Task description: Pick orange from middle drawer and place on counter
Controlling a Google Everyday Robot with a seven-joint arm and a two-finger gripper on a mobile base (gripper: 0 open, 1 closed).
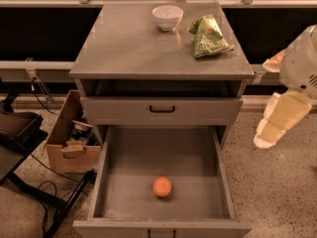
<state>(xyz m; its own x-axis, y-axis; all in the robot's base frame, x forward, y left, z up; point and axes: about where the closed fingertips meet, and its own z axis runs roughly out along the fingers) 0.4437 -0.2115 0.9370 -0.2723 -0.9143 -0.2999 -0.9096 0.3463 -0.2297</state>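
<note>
The orange (162, 187) lies on the flat bottom of the open middle drawer (124, 157), near its front and about centred. The counter (129, 43) is the grey cabinet top above it. My gripper (280, 118) hangs in the air at the right edge of the view, to the right of the cabinet and outside the drawer. It is roughly level with the shut upper drawer front, well apart from the orange, and holds nothing that I can see.
A white bowl (167, 17) and a green snack bag (208, 36) sit at the back right of the counter. The upper drawer front (162, 109) with a black handle is shut. An open cardboard box (69, 138) and black equipment with cables (20, 138) stand on the floor at left.
</note>
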